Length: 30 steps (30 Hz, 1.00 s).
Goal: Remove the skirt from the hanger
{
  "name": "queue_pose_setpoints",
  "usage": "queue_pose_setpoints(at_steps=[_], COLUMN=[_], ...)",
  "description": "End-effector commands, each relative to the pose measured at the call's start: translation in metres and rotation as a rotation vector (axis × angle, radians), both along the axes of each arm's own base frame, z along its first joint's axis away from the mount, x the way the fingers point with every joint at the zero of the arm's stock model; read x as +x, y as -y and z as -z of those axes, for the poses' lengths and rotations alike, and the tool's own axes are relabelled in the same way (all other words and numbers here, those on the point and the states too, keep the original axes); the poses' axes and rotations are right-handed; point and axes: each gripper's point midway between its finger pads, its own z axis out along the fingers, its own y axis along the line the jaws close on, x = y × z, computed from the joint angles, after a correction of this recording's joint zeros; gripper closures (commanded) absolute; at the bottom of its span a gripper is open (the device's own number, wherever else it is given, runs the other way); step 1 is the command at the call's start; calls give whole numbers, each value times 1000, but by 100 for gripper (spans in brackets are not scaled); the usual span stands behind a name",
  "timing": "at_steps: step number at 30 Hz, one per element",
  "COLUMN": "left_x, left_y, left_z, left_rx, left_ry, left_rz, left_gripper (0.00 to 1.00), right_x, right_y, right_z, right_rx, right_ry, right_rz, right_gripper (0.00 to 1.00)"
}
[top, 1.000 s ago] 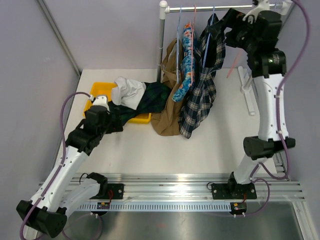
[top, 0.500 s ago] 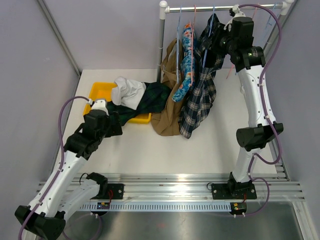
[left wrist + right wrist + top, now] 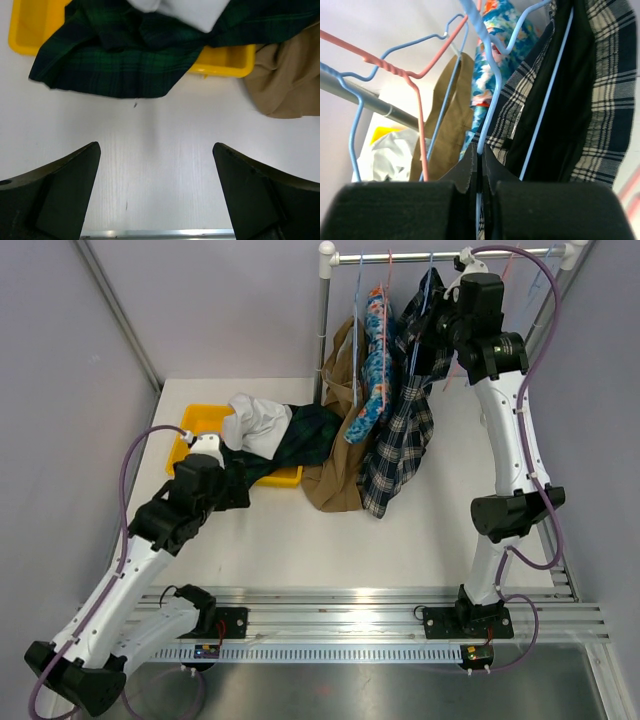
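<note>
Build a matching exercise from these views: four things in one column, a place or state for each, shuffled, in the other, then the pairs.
1. tan skirt
2. green tartan garment
3. left gripper
4. right gripper

A. shut on a light-blue hanger
B. open above the bare table
C. hangs from the rail, hem on the table
D. spills over the yellow tray

Pairs: 1-C, 2-D, 3-B, 4-A
</note>
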Motion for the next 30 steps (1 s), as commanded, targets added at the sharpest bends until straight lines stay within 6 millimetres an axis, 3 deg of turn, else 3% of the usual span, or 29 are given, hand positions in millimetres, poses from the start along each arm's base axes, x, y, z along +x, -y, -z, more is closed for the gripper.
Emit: queue_pose_setpoints(at_steps=[1, 3, 4, 5, 7, 8, 9, 10, 12, 16, 17, 20, 23, 24, 26, 28, 30], left_x=[20, 19, 26, 18, 22, 9, 6, 7, -8, -18, -30, -42, -49, -48, -48, -44, -38], left_y=[30, 63, 82, 108, 154, 180, 201, 224, 265, 331, 347, 395, 418, 428, 437, 446, 450], left_z=[-96, -135, -140, -180, -196, -224, -237, -236, -254, -244, -241, -219, -214, -203, -204, -192, -186], left_rx=[-66, -79, -64, -94, -100, -149, -187, -205, -298, -416, -460, -493, -517, -511, -522, -516, -508], left_ry=[237, 324, 319, 390, 400, 447, 479, 479, 549, 553, 530, 506, 494, 471, 476, 459, 458], left_rz=[74, 186, 237, 342, 475, 585, 647, 706, 836, 960, 1013, 1084, 1113, 1118, 1117, 1111, 1087], left_gripper=[1, 1, 1, 1, 1, 1, 1, 1, 1, 1, 1, 1, 1, 1, 1, 1, 10], right_x=[-29, -38, -45, -50, -60, -63, -66, -74, -80, -99, -102, -109, -111, -111, -114, -117, -123], right_y=[25, 31, 33, 34, 34, 34, 33, 34, 32, 27, 26, 27, 27, 27, 26, 27, 28], right_z=[-79, -91, -96, -97, -94, -95, -93, -87, -88, -90, -90, -93, -92, -91, -92, -94, -100], right_rx=[-31, -35, -33, -32, -30, -23, -17, -14, 10, 35, 39, 28, 17, 15, 19, 21, 23], right_ry=[207, 231, 240, 242, 229, 233, 226, 212, 220, 208, 208, 220, 215, 211, 213, 221, 231], right_rz=[81, 103, 103, 100, 88, 85, 83, 80, 69, 24, 18, 7, 2, 0, -4, -6, -4], right_gripper=[100, 100, 100, 100, 100, 100, 100, 100, 100, 100, 100, 100, 100, 100, 100, 100, 100])
